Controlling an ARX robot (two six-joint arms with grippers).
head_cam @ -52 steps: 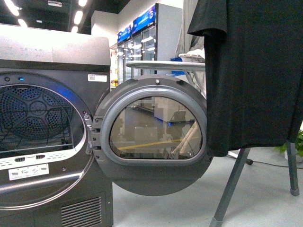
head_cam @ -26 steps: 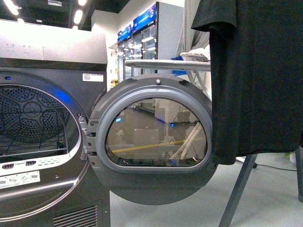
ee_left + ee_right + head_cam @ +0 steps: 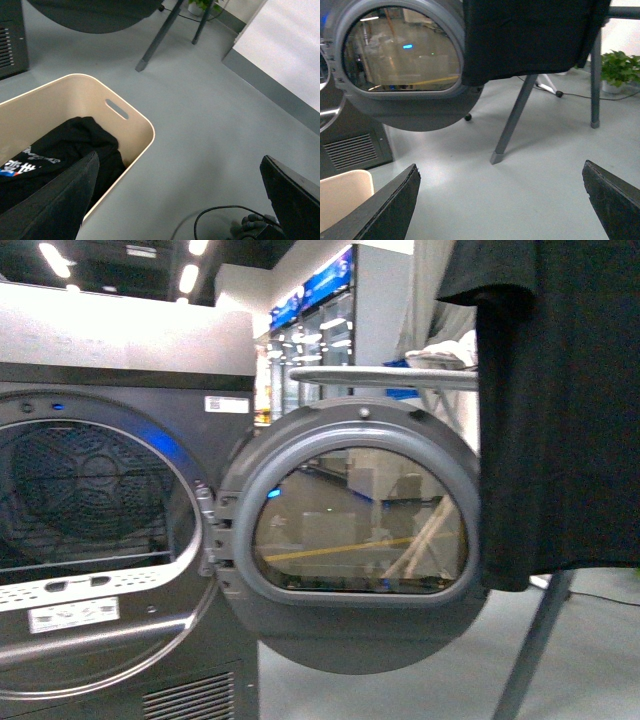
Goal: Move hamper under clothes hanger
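approach, hamper not yet held | front: clothes hanger with black t-shirt right of dryer, hamper unseen | left wrist: left gripper spread, empty; hamper on floor, apart from hanger legs | right wrist: right gripper spread, empty | next, likely: grip the rim

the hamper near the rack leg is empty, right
Not empty: the hamper holds a black garment with some print on it, as the left wrist view shows. It stands apart from the rack leg.
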